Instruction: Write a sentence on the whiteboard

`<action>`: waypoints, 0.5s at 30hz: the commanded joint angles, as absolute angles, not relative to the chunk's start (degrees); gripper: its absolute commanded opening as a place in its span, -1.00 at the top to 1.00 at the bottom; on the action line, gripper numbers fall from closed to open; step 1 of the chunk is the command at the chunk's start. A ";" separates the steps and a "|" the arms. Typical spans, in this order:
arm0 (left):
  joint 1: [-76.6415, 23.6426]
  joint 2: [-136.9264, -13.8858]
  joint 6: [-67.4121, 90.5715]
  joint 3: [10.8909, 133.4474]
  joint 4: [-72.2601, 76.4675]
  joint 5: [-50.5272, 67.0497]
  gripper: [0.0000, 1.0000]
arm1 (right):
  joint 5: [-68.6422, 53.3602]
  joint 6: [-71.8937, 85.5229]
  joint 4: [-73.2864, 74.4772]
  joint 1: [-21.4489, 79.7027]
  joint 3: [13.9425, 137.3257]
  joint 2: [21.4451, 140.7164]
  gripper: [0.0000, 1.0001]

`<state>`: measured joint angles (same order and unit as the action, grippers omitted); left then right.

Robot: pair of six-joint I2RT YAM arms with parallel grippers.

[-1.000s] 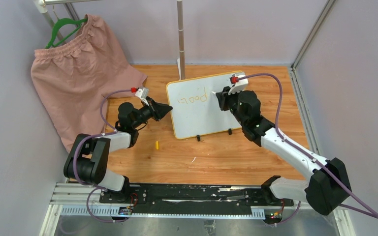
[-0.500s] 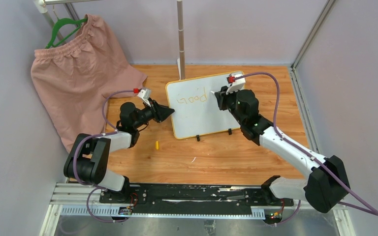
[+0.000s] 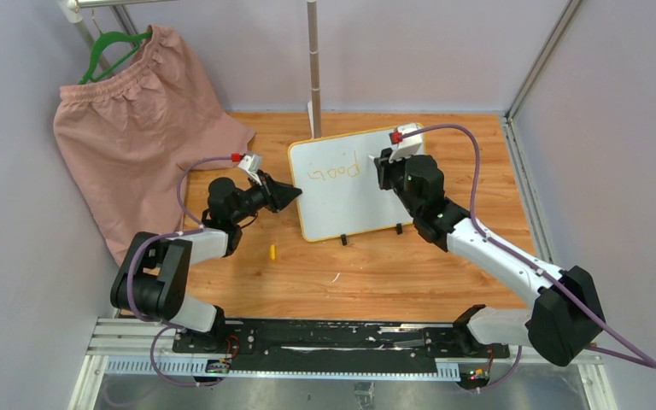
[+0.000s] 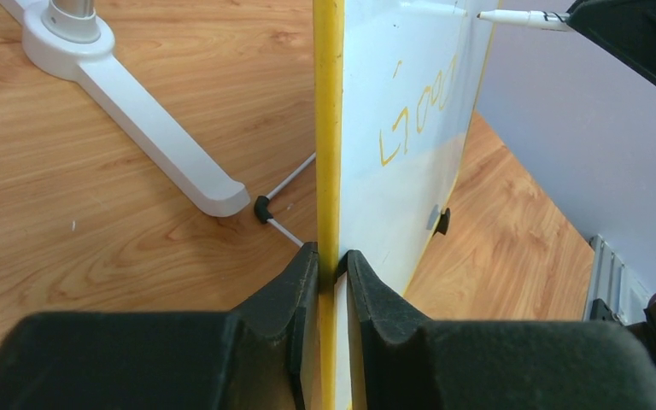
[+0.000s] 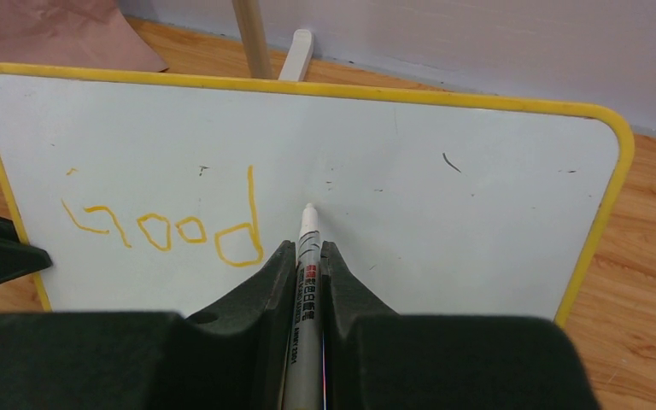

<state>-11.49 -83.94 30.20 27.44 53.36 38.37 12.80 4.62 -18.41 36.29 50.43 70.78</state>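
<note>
Since the earlier frame: right arm has drifted slightly toward the board's upper right edge; board and lettering unchanged.
Whiteboard (image 3: 346, 184): stands tilted on the wooden table (image 3: 393, 265), mid-back, just in front of a white stand (image 4: 137, 102).
Sentence (image 5: 171, 226): only "Good" is written, in yellow-orange.
Marker (image 5: 306, 256): tip at or just off the bare surface, right of the "d"; contact unclear.
Right gripper (image 5: 306, 265): jaws nearly closed, clamping the marker.
Left gripper (image 4: 333, 265): jaws narrow, pinching the board's yellow left edge to steady it.
Step in hand: judged early, starting the second word.
Next move: likely needs light, even tip pressure while the left grip stays firm.
</note>
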 commanded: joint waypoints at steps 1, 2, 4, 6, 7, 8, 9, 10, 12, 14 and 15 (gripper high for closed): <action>-11.87 -83.30 29.46 28.30 53.96 39.20 0.64 | 16.43 3.07 -20.43 36.97 52.15 70.35 1.00; -11.87 -83.25 29.45 28.30 53.96 39.20 0.66 | 16.51 3.01 -20.41 36.95 52.31 70.51 1.00; -11.87 -83.17 29.44 28.23 53.96 39.16 0.67 | 16.84 3.14 -20.37 36.95 52.46 70.79 1.00; -11.87 -83.22 29.45 28.30 53.88 39.11 0.67 | 16.83 3.10 -20.13 36.97 52.73 71.15 1.00; -11.87 -83.21 29.47 28.30 53.88 39.11 0.66 | 16.89 3.08 -19.82 36.98 52.91 71.41 1.00; -11.87 -83.22 29.49 28.30 53.88 39.07 0.66 | 16.95 3.16 -19.58 36.94 52.94 71.59 1.00; -11.87 -83.21 29.53 28.29 53.80 39.03 0.65 | 17.03 3.16 -19.33 36.99 52.99 71.75 1.00; -11.87 -83.19 29.50 28.30 53.79 39.02 0.64 | 17.05 3.25 -19.19 36.97 53.00 71.87 1.00; -11.87 -83.16 29.49 28.35 53.79 39.03 0.64 | 17.14 3.46 -18.69 36.98 52.77 71.97 1.00; -11.87 -83.21 29.52 28.34 53.79 39.02 0.64 | 17.12 3.65 -18.19 37.00 52.51 71.96 1.00; -11.87 -83.30 29.49 28.38 53.79 39.02 0.64 | 17.06 3.73 -18.00 36.97 52.33 71.90 1.00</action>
<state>-11.49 -83.94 30.41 27.44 53.41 38.50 15.70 3.81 -18.39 36.32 51.24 71.85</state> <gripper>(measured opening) 0.183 0.172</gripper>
